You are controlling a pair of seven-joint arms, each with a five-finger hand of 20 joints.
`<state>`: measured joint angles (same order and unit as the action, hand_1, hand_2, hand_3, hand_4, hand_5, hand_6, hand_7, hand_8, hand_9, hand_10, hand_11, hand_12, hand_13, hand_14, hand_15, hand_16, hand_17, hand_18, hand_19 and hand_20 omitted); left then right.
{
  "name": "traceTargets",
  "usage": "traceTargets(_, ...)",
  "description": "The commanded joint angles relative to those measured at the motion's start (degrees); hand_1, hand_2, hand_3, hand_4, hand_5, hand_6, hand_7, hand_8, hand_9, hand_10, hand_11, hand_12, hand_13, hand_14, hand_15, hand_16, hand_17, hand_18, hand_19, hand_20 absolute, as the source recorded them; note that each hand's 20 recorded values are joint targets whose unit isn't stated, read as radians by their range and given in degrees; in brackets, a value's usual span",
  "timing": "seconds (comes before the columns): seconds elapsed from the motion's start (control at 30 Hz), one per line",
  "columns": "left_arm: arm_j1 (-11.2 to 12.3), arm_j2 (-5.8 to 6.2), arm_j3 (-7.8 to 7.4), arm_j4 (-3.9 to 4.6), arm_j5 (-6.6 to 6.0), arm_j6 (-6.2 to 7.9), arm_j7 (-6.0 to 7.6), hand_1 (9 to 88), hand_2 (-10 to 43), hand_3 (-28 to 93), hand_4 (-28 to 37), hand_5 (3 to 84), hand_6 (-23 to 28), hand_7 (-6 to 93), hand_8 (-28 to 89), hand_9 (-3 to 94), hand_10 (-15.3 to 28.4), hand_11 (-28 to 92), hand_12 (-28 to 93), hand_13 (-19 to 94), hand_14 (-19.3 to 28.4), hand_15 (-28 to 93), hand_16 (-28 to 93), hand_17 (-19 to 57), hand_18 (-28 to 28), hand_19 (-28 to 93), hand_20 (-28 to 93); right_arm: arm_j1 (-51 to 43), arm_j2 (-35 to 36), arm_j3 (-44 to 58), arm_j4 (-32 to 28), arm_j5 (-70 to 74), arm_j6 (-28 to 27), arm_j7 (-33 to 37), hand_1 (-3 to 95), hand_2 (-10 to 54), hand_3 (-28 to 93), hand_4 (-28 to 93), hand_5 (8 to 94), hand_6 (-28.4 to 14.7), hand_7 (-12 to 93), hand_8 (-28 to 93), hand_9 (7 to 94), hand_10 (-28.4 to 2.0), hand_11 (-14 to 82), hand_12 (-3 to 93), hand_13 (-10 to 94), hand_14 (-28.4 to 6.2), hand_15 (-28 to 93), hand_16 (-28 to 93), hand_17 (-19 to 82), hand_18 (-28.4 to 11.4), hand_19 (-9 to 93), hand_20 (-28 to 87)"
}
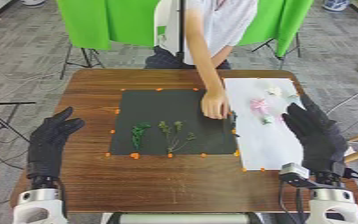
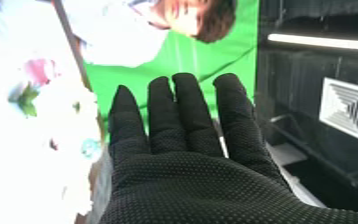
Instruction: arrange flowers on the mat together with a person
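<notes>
Just left of the right hand's [image 1: 322, 142] fingers lies the pink flower [image 1: 259, 104].

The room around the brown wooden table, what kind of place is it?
Probably a robot lab or filming studio: there's a bright green cloth backdrop, a black metal tripod and white robot arms.

The head view's top edge cuts off the person [image 1: 224, 20] above the chest. What lies under the person's hand [image 1: 214, 104] is hidden. A dark thing [image 1: 234, 125] beside the black mat [image 1: 149, 107] is too small to name. The right hand [image 1: 318, 135] hides part of the white sheet [image 1: 254, 145]. In the right wrist view, the pink flower [image 2: 40, 71] is blurred.
</notes>
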<state>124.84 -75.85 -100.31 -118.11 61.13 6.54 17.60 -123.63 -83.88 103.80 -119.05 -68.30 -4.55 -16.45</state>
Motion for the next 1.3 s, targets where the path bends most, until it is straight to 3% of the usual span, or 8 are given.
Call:
traceTargets(0.03,1.18,-0.09,-0.2,-0.15,-0.21,0.35,0.23,18.4,5.4,67,-28.3,50.2,3.2,13.3,-5,52.0,15.7,21,16,42,18.3,24,2,12.4,12.1,10,22,-0.25,0.2,-0.76,-0.76,0.33,2.21,0.05,5.3,-5.5,70,-26,35.8,-1.2,9,-8,39.5,-14.0,3.9,9.7,30,-9.8,10,5,19,-11.5,1,22)
traceTargets(0.17,0.86,-0.14,-0.22,-0.02,-0.11,0.17,0.26,18.4,2.9,67,-28.3,50.1,3.3,13.2,-5,52.0,15.8,21,16,42,18.4,24,2,12.3,12.1,10,22,-0.13,0.52,-1.21,-1.0,0.24,4.83,-0.33,7.6,-8.0,72,-26,38.0,-1.6,11,-8,43.2,-14.7,5.2,11.0,36,-11.8,12,4,24,-12.8,4,24)
traceTargets(0.33,1.22,-0.38,-0.24,-0.21,-0.24,0.06,0.47,18.9,1.1,67,-28.3,50.0,3.4,13.2,-5,52.0,15.7,22,16,42,18.5,24,2,12.3,12.2,9,22,-0.18,0.6,-1.52,-1.2,-0.98,6.81,-0.26,12.0,-9.5,73,-24,40.0,-2.0,12,-9,48.5,-14.6,6.2,14.1,44,-11.7,15,5,32,-14.6,10,30)
traceTargets(0.5,1.09,-0.62,-0.14,-0.15,-0.45,-0.06,0.28,19.2,0.4,67,-28.3,50.0,3.4,13.2,-5,52.0,15.6,22,16,42,18.5,24,2,12.2,12.2,9,22,-0.5,0.36,-1.87,-1.21,-1.69,7.39,0.29,13.7,-9.5,72,-24,40.7,-2.0,13,-9,50.2,-14.7,6.3,15.5,47,-11.6,15,9,36,-13.4,9,37)
traceTargets(0.93,0.94,-0.85,0.21,-0.27,-0.58,-0.49,-0.71,19.7,-0.4,67,-28.2,49.9,3.5,13.1,-5,52.0,15.7,22,16,42,18.6,24,2,12.2,12.2,9,22,-1.22,0.14,-2.45,-1.89,-2.03,10.42,1.08,14.2,-9.5,72,-24,41.9,-2.0,13,-9,51.5,-14.9,7.2,15.6,49,-11.8,16,11,37,-13.4,9,39)
traceTargets(1.2,1.07,-1.04,0.21,-0.39,-0.53,-0.39,-0.75,20.1,-0.7,67,-27.7,49.8,3.5,13.0,-5,51.9,15.7,22,16,43,18.6,24,2,12.2,12.2,9,22,0.78,2.7,-3.0,-2.62,-6.38,15.76,3.98,17.6,-9.5,73,-22,44.2,-2.4,14,-9,53.8,-15.0,8.5,15.6,52,-11.9,16,12,38,-13.4,14,42)
traceTargets(1.3,0.86,-0.97,0.12,-0.33,-0.63,-0.37,-0.76,20.4,-0.8,67,-27.3,49.8,3.5,13.0,-5,51.9,15.7,22,16,43,18.6,24,2,12.1,12.2,9,22,2.44,4.7,-4.18,-3.35,-10.11,21.09,7.94,20.1,-9.5,72,-21,45.4,-2.5,14,-9,55.6,-14.9,9.8,15.6,55,-12.1,17,13,39,-13.8,21,43)
